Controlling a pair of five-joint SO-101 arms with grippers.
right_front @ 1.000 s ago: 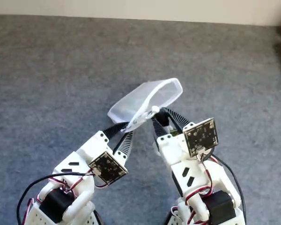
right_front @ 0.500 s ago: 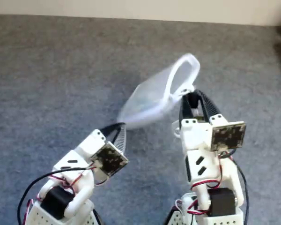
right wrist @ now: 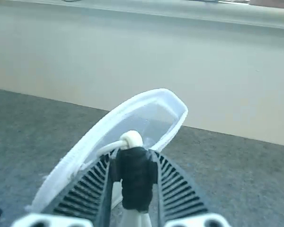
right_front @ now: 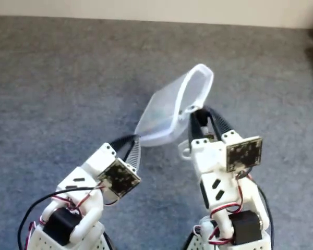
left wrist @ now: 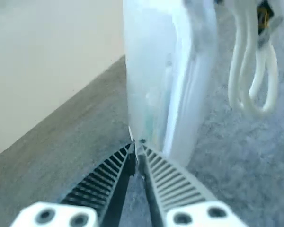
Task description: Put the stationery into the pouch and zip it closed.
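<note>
Nearest the arms, the left end effector (right_front: 136,139) is shut empty beside the near corner of the pouch (right_front: 172,109), and the left wrist view shows its ribbed fingertips (left wrist: 125,156) meeting in front of the pouch with nothing between them. Just beyond and to the right, the right end effector (right_front: 197,112) is clamped on the zip pull (right wrist: 131,139), whose white bead and dark tab sit between its fingers. The pouch hangs above the floor between the two grippers, standing on edge. Its long axis runs from the corner beside the left arm, near and low, up and away to a free far end on the right. The pull sits partway along the edge that faces the right arm, so the right arm is the one placed to work it while the left holds nothing. A pale greenish shape shows faintly through the wall, but what it is cannot be told. Which stretch of zip is already shut is unclear. If closing remains, the pull probably has to travel along that long axis, with tension against a held corner.
</note>
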